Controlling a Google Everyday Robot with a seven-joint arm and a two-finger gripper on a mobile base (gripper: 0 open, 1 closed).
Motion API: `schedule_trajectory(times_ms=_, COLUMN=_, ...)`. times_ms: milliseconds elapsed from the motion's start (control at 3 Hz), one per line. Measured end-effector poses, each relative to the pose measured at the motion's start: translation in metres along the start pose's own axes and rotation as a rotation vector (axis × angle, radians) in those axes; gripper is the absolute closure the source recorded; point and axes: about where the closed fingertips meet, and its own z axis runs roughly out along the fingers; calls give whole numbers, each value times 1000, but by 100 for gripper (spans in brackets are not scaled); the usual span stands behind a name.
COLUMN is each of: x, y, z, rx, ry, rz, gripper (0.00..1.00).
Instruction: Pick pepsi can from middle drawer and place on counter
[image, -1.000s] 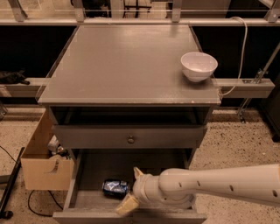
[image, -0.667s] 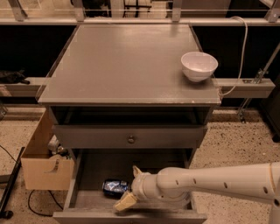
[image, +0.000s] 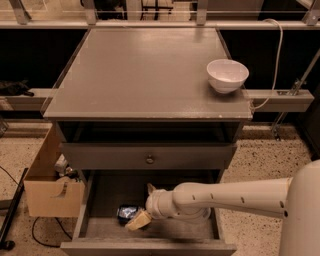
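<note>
Down in the drawer (image: 107, 192), the gripper (image: 143, 206) hangs just beside the can (image: 128, 213), fingers (image: 139, 220) spread, gripping nothing. This looks like the reaching step. Next: close round the can, then lift to the counter (image: 140, 75).

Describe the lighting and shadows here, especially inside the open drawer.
In the camera view, the counter is evenly lit with a soft sheen and no hard glare, and the white bowl is brightest. In the same camera view, the middle drawer sits in shade under the closed drawer, so the pepsi can shows only dim glints beside the open pincer inside it.
</note>
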Motion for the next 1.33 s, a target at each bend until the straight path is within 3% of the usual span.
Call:
schedule_trajectory(times_ms=333, x=18, y=-1, z=7, rx=9, ry=8, rz=23, gripper=0)
schedule_trajectory(times_ms=1000, x=21, y=-12, z=33, rx=12, ry=3, rz=31, gripper=0)
schedule_trajectory(times_ms=1333, x=37, y=-6, z=31, rx=30, ry=23, rz=41, gripper=0)
